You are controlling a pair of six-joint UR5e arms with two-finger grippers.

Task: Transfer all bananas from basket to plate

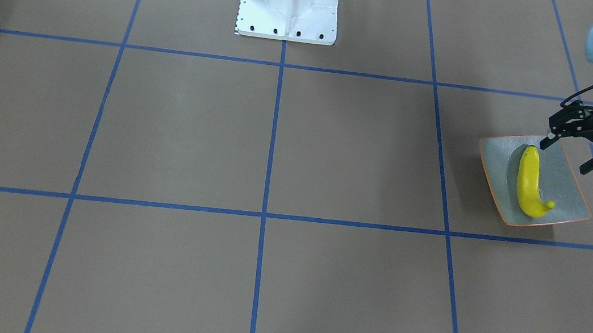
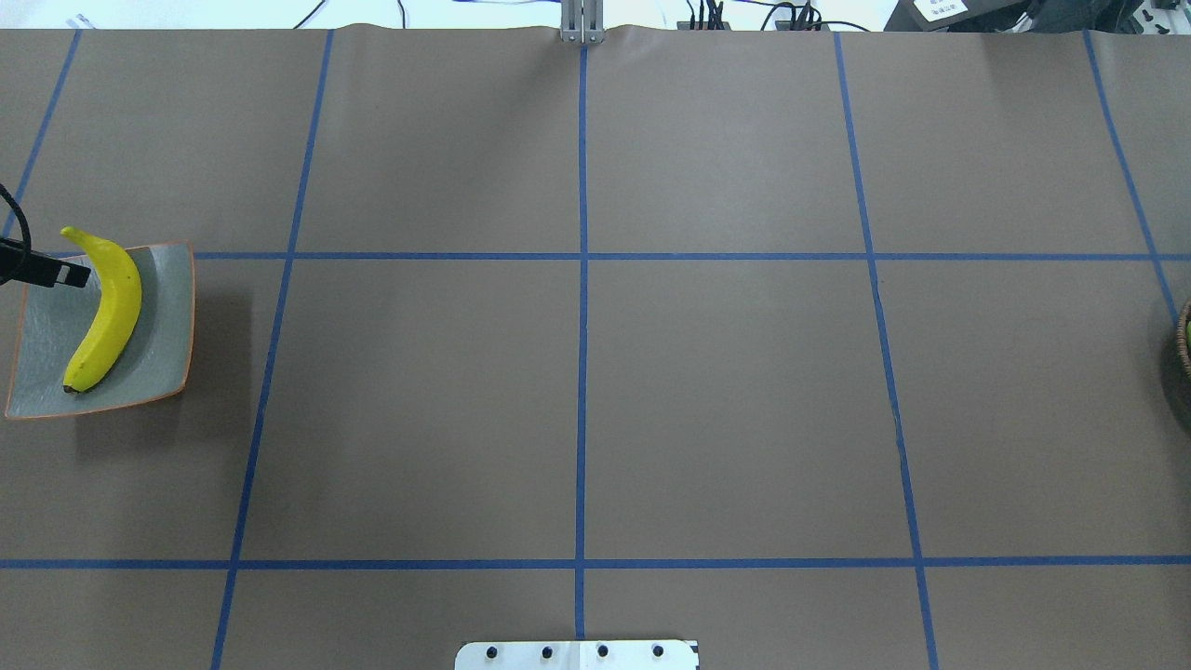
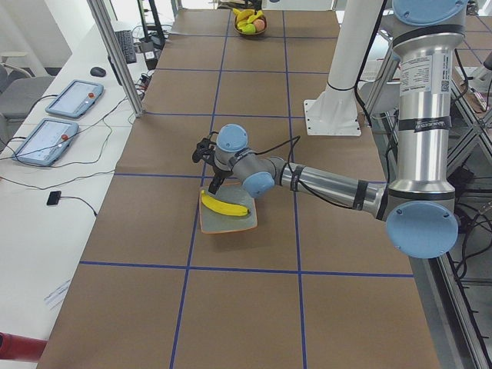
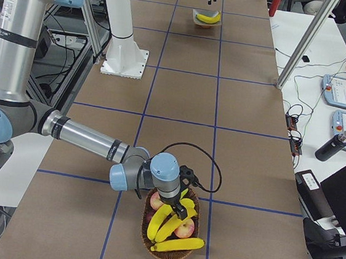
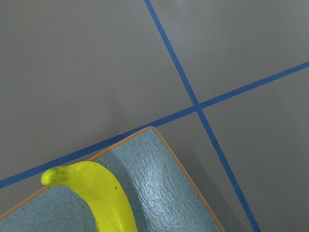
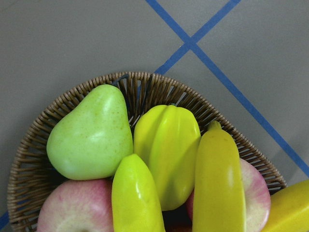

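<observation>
One yellow banana [image 1: 529, 183] lies on the grey-green plate [image 1: 503, 165] with the orange rim. It also shows in the overhead view [image 2: 107, 312] and the left wrist view [image 5: 106, 203]. My left gripper [image 1: 564, 156] is open and empty, hovering well above the plate's far side near the banana's stem. Three more bananas [image 4: 160, 224] lie in the wicker basket [image 4: 148, 246], and the right wrist view shows them close up [image 6: 219, 183]. My right gripper [image 4: 177, 205] hangs over the basket; I cannot tell if it is open or shut.
The basket [image 6: 145, 82] also holds a green pear [image 6: 91, 135], a yellow-green starfruit [image 6: 166, 145] and red apples [image 6: 72, 215]. Only its edge [image 2: 1184, 335] shows at the overhead view's right. The white robot base [image 1: 289, 2] stands mid-table at the robot's side.
</observation>
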